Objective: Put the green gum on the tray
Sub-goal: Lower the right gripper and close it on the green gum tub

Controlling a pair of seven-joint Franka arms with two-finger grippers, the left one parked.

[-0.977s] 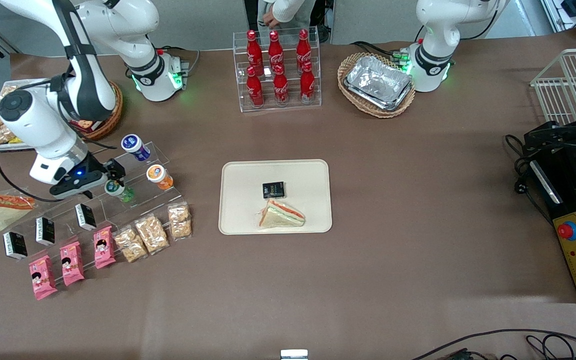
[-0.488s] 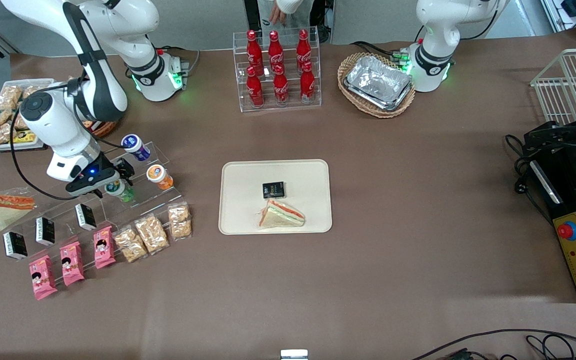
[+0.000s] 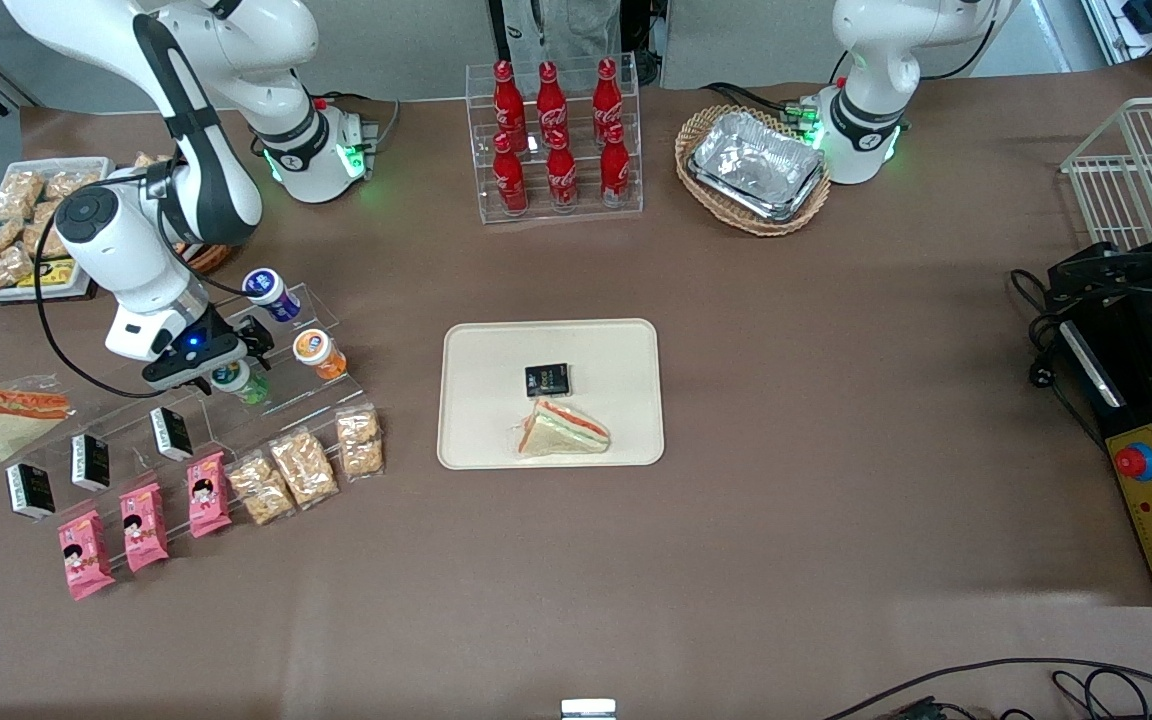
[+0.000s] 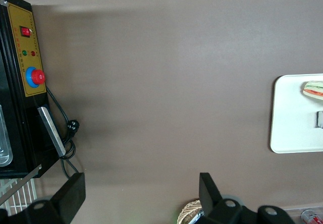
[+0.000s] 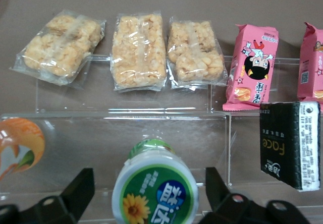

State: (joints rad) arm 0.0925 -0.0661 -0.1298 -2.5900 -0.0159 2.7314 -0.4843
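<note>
No step is finished: the tool (image 5: 149, 193) straddles the green gum (image 5: 155, 188) on its clear shelf (fingers spread, not pinching), leaving grasp, carry and release onto the tray (image 3: 626, 345).

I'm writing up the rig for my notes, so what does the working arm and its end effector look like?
The working arm has glossy white rounded shells with black bands at the joints and a dark round cap on one joint. A black cable loops along it. Its base glows green. The end effector, over the green gum on the clear stand, is black with a small blue light and two dark angular fingers.
</note>
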